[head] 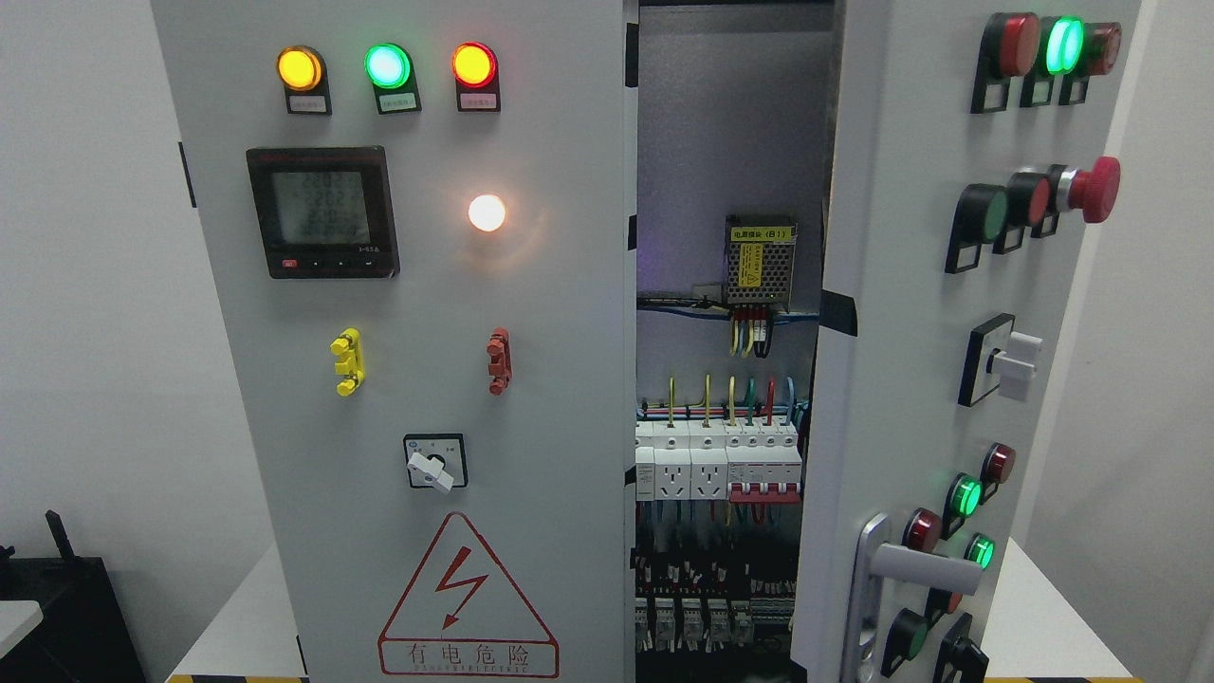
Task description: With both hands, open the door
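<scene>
neither hand shows in my head view, so i can't tell how their fingers stand or whether they hold anything. nearest me, at about 5 o'clock, i see the silver door handle (915, 569) on the right door (910, 313), which is swung partly open toward me, with lit green buttons (967, 496) just above the handle. the left door (531, 398) is closed, with a red warning triangle (468, 599) at 6 o'clock and a small rotary switch (433, 462) above it. higher up, at 10 o'clock, sits a digital meter (321, 212), with three lit indicator lamps (387, 65) at 11 o'clock. through the gap between the doors i see breakers (718, 462) and wiring deep inside. the cabinet stands on a white counter (237, 617).
</scene>
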Tool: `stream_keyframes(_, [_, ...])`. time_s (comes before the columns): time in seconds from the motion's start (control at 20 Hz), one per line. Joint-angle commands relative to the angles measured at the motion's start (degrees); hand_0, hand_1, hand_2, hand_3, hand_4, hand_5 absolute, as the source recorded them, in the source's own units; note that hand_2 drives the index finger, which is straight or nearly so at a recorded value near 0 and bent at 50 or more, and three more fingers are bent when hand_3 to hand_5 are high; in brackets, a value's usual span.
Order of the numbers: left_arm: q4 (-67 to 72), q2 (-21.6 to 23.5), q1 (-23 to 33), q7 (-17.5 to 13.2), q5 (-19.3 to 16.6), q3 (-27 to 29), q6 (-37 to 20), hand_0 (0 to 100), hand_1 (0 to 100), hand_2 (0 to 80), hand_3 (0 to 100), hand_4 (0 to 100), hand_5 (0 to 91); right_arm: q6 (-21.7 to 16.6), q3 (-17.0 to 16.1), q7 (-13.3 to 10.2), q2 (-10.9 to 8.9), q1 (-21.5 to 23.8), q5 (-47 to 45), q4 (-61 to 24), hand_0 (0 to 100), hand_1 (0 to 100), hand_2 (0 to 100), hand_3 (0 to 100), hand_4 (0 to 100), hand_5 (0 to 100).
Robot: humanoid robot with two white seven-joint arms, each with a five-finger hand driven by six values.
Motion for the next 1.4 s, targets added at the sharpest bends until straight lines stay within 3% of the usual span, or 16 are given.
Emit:
stream_keyframes(0.0, [-4.25,14.93,-6.04,-0.02,7.11,-9.05,-0.51,0,0,0.0,0,4,0.0,0.05,0.06,-0.02,0.0,-0.06,0.0,0.0,0,0,0,0,0,0])
stream_keyframes(0.1, [-4.95,17.66,-6.67,-0.02,9.66,-10.29,-1.39,0,0,0.0,0,4,0.0,0.05,-0.03,-0.02,0.0,-0.06,0.0,0.0,0,0,0,0,0,0])
stream_keyframes(0.25, [-5.84,18.2,-8.07,-0.19,10.11,-10.12,-2.1,0,0,0.0,0,4,0.0,0.05,-0.03,-0.02,0.0,-0.06,0.0,0.0,0,0,0,0,0,0])
stream_keyframes(0.45, [-6.71,18.9,-10.18,-3.18,12.74,-10.21,-2.1,0,0,0.0,0,4,0.0,0.05,-0.03,-0.02,0.0,0.02,0.0,0.0,0,0,0,0,0,0])
stream_keyframes(0.65, [-8.82,25.04,-13.69,-4.58,20.11,-10.73,-2.01,0,0,0.0,0,4,0.0,0.05,-0.03,-0.02,0.0,0.02,0.0,0.0,0,0,0,0,0,0])
stream_keyframes(0.75, [-9.09,27.42,-17.11,-6.08,23.81,-11.96,-1.83,0,0,0.0,0,4,0.0,0.05,-0.03,-0.02,0.0,-0.06,0.0,0.0,0,0,0,0,0,0])
stream_keyframes(1.05, [-9.0,32.96,-29.94,-6.79,34.18,-18.02,-0.26,0,0,0.0,0,4,0.0,0.05,-0.03,-0.02,0.0,0.02,0.0,0.0,0,0,0,0,0,0])
stream_keyframes(1.35, [-9.09,34.63,-40.75,-8.02,36.83,-27.06,1.16,0,0,0.0,0,4,0.0,0.05,-0.03,-0.02,0.0,0.02,0.0,0.0,0,0,0,0,0,0])
